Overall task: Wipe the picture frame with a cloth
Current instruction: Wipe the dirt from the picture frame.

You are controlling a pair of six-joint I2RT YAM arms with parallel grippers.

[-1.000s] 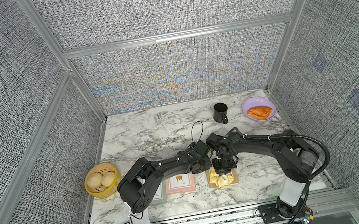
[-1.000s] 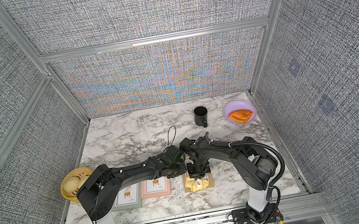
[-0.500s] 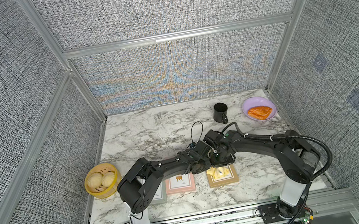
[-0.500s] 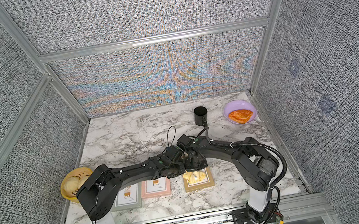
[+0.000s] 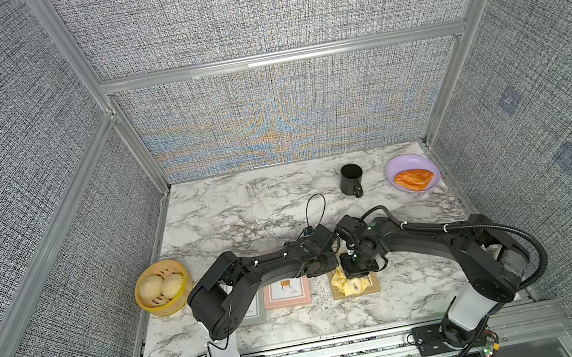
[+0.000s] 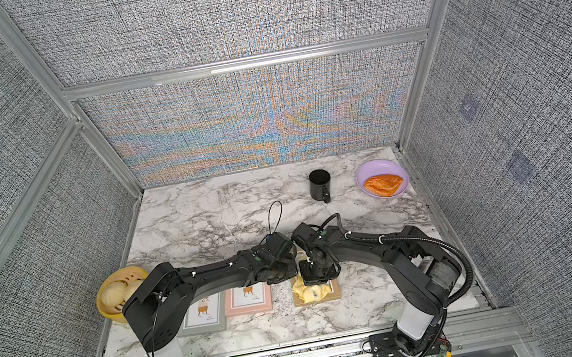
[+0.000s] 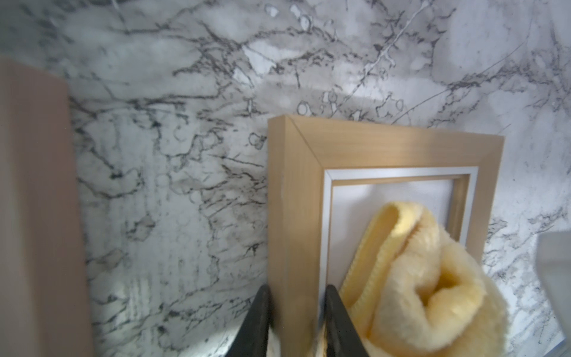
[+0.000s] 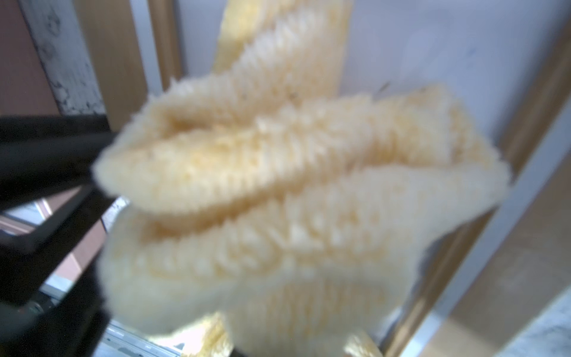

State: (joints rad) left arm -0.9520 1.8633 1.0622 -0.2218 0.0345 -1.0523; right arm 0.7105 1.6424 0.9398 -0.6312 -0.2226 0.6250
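The picture frame, made of light wood, lies flat near the table's front edge. My left gripper is shut on this frame's side rail, one black finger on each side. The cloth is a bunched pale-yellow wad lying on the frame's glass. Above it, my right gripper points down and is shut on the cloth's top. In the right wrist view the cloth fills the picture and hides the jaws.
A pink frame and a grey frame lie left of the wooden one, partly under my left arm. A bamboo steamer with buns stands at the left. A black mug and a purple plate holding a pastry stand at the back right.
My right gripper carried the cloth toward the back of the frame, then forward again over the glass. The left gripper has kept its hold on the rail.
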